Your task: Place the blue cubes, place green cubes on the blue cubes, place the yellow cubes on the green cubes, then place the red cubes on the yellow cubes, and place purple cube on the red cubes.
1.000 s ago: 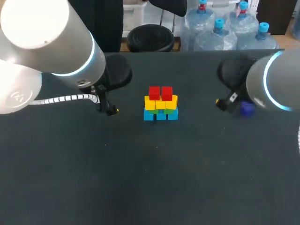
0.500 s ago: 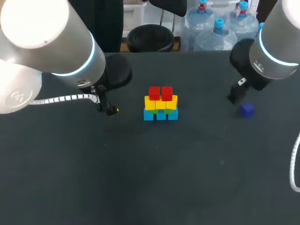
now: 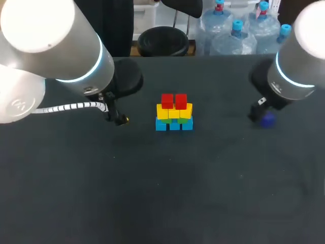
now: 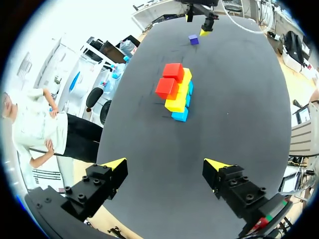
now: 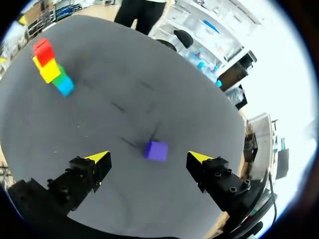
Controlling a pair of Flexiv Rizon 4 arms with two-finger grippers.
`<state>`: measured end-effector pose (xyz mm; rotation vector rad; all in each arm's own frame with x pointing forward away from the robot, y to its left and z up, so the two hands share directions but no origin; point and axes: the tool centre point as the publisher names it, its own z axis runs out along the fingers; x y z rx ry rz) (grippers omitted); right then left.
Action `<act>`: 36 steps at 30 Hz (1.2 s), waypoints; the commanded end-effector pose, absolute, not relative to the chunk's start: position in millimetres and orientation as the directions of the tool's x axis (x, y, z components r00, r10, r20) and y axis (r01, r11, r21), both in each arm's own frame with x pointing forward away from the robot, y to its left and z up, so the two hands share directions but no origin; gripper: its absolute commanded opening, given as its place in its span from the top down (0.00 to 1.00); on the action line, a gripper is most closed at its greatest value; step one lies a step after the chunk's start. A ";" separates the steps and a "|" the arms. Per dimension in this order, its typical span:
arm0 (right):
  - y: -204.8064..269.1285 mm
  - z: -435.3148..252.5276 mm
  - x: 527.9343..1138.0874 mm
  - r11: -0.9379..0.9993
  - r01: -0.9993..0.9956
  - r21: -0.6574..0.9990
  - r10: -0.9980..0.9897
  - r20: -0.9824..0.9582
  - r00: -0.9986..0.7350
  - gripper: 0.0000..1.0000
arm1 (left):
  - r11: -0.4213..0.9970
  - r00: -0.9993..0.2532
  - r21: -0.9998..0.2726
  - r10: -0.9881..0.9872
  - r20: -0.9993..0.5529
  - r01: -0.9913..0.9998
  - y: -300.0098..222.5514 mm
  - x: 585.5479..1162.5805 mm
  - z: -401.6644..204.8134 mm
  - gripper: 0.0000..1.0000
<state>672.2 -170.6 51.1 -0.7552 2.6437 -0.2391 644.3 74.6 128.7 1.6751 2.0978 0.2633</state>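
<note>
A stack stands mid-table: blue cubes (image 3: 174,125) at the bottom, green cubes (image 3: 174,120) on them, then yellow cubes (image 3: 174,111), with two red cubes (image 3: 174,100) on top. The same stack (image 4: 175,92) shows well ahead of my left gripper (image 4: 165,164), which is open and empty; it hangs left of the stack (image 3: 121,120). The purple cube (image 3: 267,119) lies alone on the table to the right. My right gripper (image 3: 258,114) hovers just over it, open (image 5: 148,157); the purple cube (image 5: 156,150) sits below its spread fingers, untouched.
The dark tabletop (image 3: 162,193) stretches bare toward the front. Black wrist joints of my arms hang near the back edge on the left (image 3: 127,76) and the right (image 3: 259,76). My right gripper (image 4: 204,27) and the purple cube (image 4: 193,39) show far beyond the stack.
My right arm has swung its gripper rightward from beside the purple cube to over it, then lowered toward it. The left arm and the stack have not moved.
</note>
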 end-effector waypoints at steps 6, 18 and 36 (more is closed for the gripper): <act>-185.0 36.9 682.1 0.881 -0.424 -0.212 -0.473 -0.348 -0.809 0.00 | 0.247 -0.169 0.411 0.961 -0.217 0.878 74.3 645.2 128.6 0.00; -171.5 12.0 699.5 0.908 -0.401 -0.122 -0.417 -0.345 -0.841 0.00 | 0.247 -0.169 0.411 0.961 -0.217 0.878 74.3 645.2 128.6 0.00; -190.4 -5.0 713.2 0.929 -0.361 -0.077 -0.365 -0.341 -0.866 0.49 | 0.247 -0.169 0.411 0.961 -0.217 0.878 74.3 645.2 128.6 0.00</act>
